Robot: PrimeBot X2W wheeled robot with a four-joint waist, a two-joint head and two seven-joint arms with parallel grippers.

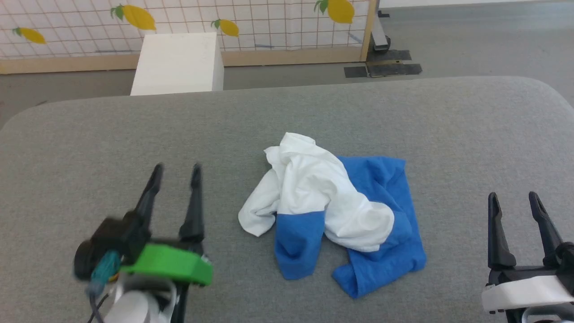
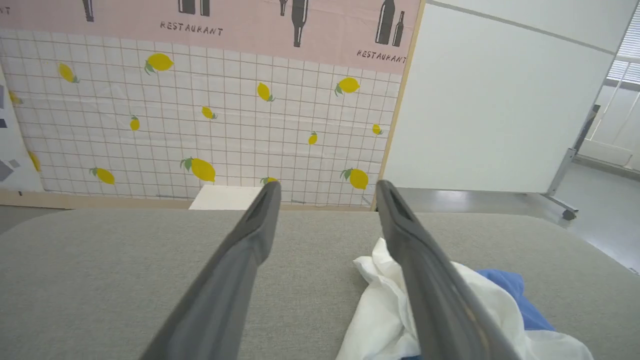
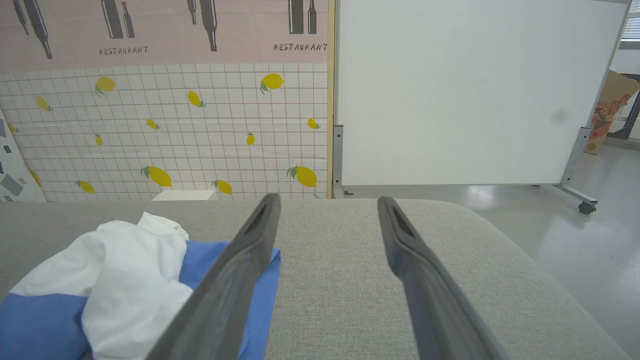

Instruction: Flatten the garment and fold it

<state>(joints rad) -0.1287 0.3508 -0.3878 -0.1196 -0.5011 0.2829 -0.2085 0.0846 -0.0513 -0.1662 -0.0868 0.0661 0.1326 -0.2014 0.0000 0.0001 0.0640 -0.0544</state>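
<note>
Garment (image 1: pixel 332 211) bunched amid table (image 1: pixel 448 116), edges far | left end effector (image 1: pixel 177 167) released | right end effector (image 1: pixel 512 194) released

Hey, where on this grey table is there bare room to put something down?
Bare table along the far edge, beyond the garment. Also the strip between garment and left tool, and between garment and right tool. Crowded: the middle, where the garment lies crumpled.

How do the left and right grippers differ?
The left gripper, dark fingers on a green mount, reaches farther forward over the grey fabric table; the right gripper has a white mount and sits farther back. Both are open, clear of the crumpled white and blue knit shirt.
</note>
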